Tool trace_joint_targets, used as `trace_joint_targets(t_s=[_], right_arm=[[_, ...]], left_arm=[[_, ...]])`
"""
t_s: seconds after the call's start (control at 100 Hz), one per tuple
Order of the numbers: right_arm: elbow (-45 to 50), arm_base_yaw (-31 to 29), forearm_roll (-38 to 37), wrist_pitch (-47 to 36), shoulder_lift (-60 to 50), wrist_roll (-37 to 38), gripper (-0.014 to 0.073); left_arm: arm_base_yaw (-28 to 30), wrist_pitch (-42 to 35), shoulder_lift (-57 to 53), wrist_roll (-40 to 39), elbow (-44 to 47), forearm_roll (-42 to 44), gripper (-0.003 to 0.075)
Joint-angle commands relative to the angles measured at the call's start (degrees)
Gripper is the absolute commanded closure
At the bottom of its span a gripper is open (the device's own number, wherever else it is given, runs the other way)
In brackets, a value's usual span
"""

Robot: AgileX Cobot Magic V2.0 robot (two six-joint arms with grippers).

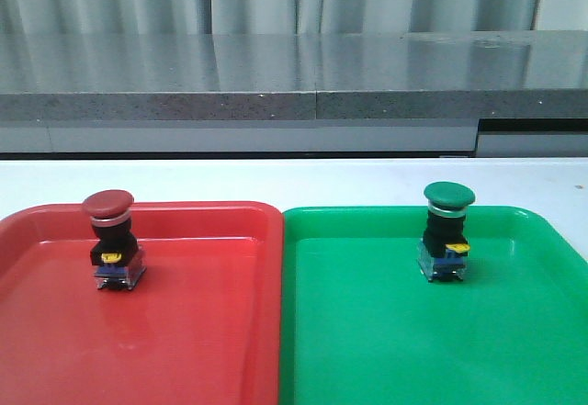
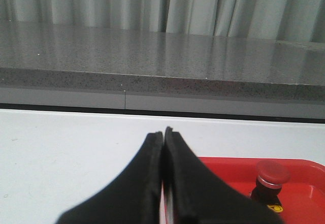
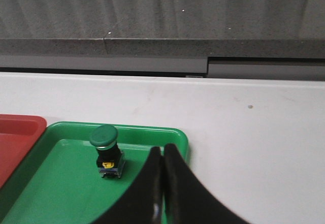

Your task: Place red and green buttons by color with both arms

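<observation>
The red button [image 1: 113, 240] stands upright in the red tray [image 1: 211, 331] near its far left part. In the green tray [image 1: 386, 331] the green button [image 1: 446, 230] stands upright toward the far right. No arm shows in the front view. My left gripper [image 2: 163, 132] is shut and empty, hanging over the white table beside the red tray's [image 2: 228, 165] corner, with the red button [image 2: 270, 179] off to one side. My right gripper [image 3: 162, 149] is shut and empty above the green tray's [image 3: 152, 131] far corner, apart from the green button [image 3: 106, 150].
The two trays sit side by side on a white table [image 1: 294, 180]. A grey speckled counter [image 1: 294, 84] runs along behind the table, with curtains above it. The red tray's corner [image 3: 18, 127] shows in the right wrist view.
</observation>
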Motion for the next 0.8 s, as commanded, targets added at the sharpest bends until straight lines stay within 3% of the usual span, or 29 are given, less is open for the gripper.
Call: trace_joint_targets(t_s=[0.0, 0.21, 0.65, 0.79], right_arm=[[1.39, -2.96, 0.98, -6.70, -3.66, -0.59, 0.0704], [8.35, -6.03, 4.46, -11.11, -11.88, -7.09, 0.0704], [14.85, -6.03, 5.65, -21.97, -11.68, -14.09, 0.0704], [15.27, -6.03, 5.65, -22.13, -11.68, -14.14, 0.0704]], left_arm=[[-0.44, -4.50, -1.75, -0.41, 2.32, -0.02, 0.0740], [-0.44, -4.50, -1.75, -0.41, 2.32, -0.02, 0.0740], [-0.44, -4.50, -1.75, -0.41, 2.32, -0.02, 0.0740], [-0.44, -4.50, -1.75, -0.41, 2.32, -0.02, 0.0740]])
